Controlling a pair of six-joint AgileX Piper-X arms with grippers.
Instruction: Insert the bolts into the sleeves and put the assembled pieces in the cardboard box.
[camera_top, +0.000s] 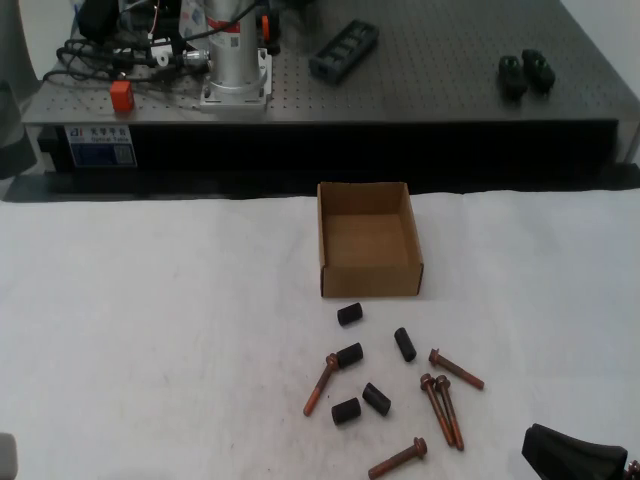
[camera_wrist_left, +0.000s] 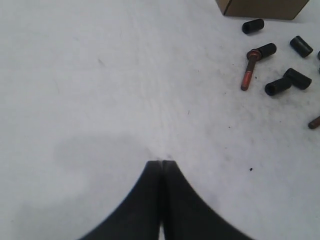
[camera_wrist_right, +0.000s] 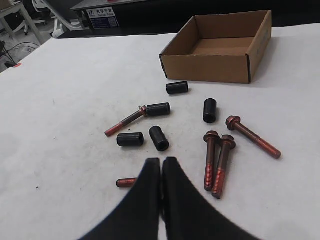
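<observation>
step: first pick | left end effector (camera_wrist_left: 161, 165) clenched, empty; right end effector (camera_wrist_right: 161, 162) likewise | bolts (camera_wrist_right: 210, 157), sleeves (camera_wrist_right: 210, 110) loose toward tabletop (camera_top: 150, 330) near edge, before cardboard box (camera_wrist_right: 205, 67) | advice: open, grip lone bolt (camera_wrist_right: 252, 136) mid-shank, clear of neighbours

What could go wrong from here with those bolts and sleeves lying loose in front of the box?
Two copper-red metal bolts lie side by side, touching, so a grasp there may lift both or flick one away. The short black cylindrical sleeves lie on their sides and may roll if nudged.
</observation>
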